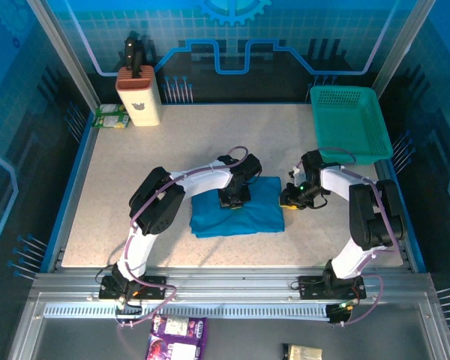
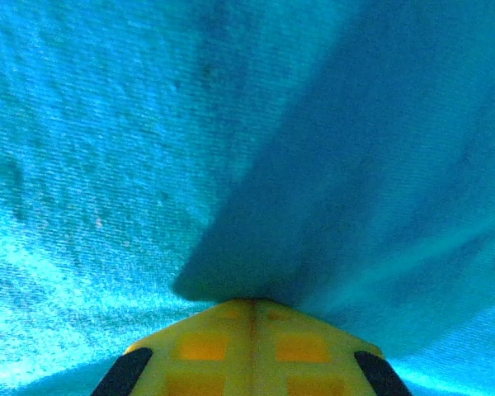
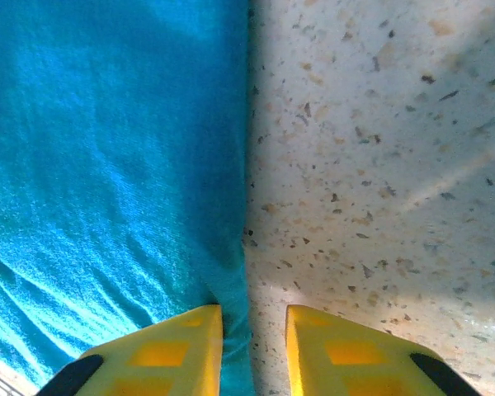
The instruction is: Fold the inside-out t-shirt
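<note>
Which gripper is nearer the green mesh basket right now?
Right. The right gripper sits at the t-shirt right edge, just in front of the basket. The left gripper rests on the t-shirt's middle, farther left.

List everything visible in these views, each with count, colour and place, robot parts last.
t-shirt: one, blue, folded, centre of the table
basket: one, teal-green mesh, far right corner of the table
block: one, beige with a black handle on top, far left of the table
green packet: one, green, just left of the block
table: one, pale speckled, under everything above
purple packet: one, purple, off the table, in front of the left arm's base
tan packet: one, tan, off the table at front right
left gripper: one, yellow fingers, shut, tips against the t-shirt
right gripper: one, yellow fingers, jaws apart astride the t-shirt's right edge
</note>
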Robot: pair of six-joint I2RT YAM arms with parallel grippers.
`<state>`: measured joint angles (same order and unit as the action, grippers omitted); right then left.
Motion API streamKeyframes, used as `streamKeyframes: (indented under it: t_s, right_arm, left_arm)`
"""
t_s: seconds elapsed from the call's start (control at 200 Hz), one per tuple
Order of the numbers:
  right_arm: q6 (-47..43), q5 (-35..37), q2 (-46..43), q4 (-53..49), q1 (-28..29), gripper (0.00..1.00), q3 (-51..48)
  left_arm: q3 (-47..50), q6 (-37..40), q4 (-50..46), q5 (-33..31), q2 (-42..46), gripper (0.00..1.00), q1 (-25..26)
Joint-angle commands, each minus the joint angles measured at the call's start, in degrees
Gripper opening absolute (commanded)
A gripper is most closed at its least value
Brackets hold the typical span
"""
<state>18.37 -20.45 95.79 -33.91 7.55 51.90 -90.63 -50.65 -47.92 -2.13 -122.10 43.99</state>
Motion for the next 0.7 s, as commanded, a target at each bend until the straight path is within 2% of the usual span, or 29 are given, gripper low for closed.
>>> streamKeyframes:
  t_s: [0.0,0.575,0.695]
  right_arm:
    - [0.30,-2.56,0.45,0.55,0.53,0.26,-0.91]
    - [-1.36,-5.76,2.59,-0.01,-1.53,0.20,0.66]
    - [-1.47,-7.18,2.53,0.07,-1.82,0.23,0.66]
  left_arm:
    - [2.29,1.07,-2.19,1.25,-3.18,0.00,-0.04]
    - [2.30,1.08,-1.77,1.70,-3.40,0.00,-0.02]
    - [2.39,1.26,-1.64,1.74,-3.24,0.00,0.03]
